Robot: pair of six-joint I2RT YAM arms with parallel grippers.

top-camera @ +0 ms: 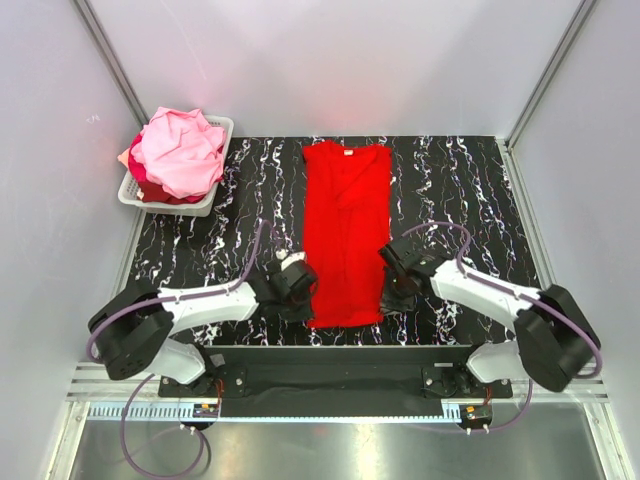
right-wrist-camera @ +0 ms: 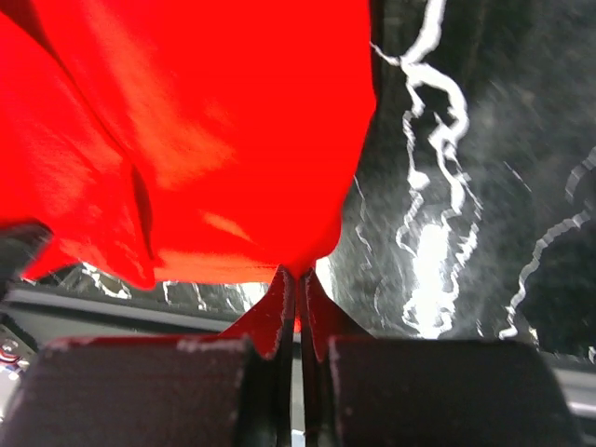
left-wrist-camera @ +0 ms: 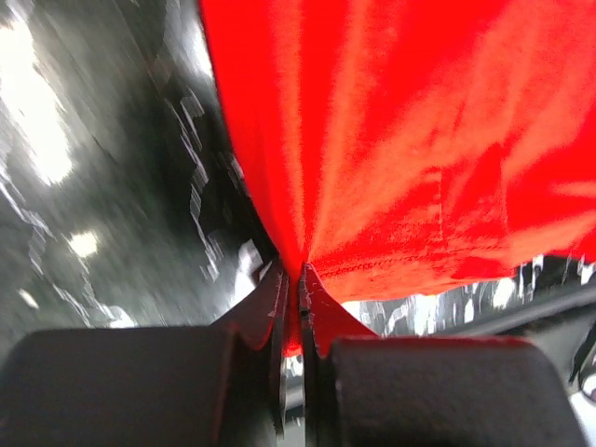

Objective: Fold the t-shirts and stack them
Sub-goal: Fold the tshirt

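Left pincer (top-camera: 303, 287) is pressed shut on the left edge of the red t-shirt (top-camera: 347, 235), close to its near hem. In the left wrist view the two fingertips meet with a thin pleat of red cloth caught between them, and creases fan away from that spot. Behind this arm, at the far left corner of the surface (top-camera: 200, 260), a white slotted basket (top-camera: 222, 150) holds a heap of light pink t-shirts (top-camera: 182, 150), with some darker red cloth showing low at its front. In the middle the red t-shirt lies flat as a long narrow band with its sides folded in. Its neck, with a small white label (top-camera: 349, 153), is at the far end and its hem is toward the arm bases. Right pincer (top-camera: 392, 290) mirrors the left one: it is closed on the shirt's right edge near the hem, and the right wrist view shows red fabric nipped between its tips. Beyond it the black surface, veined with white, runs on to the right wall.
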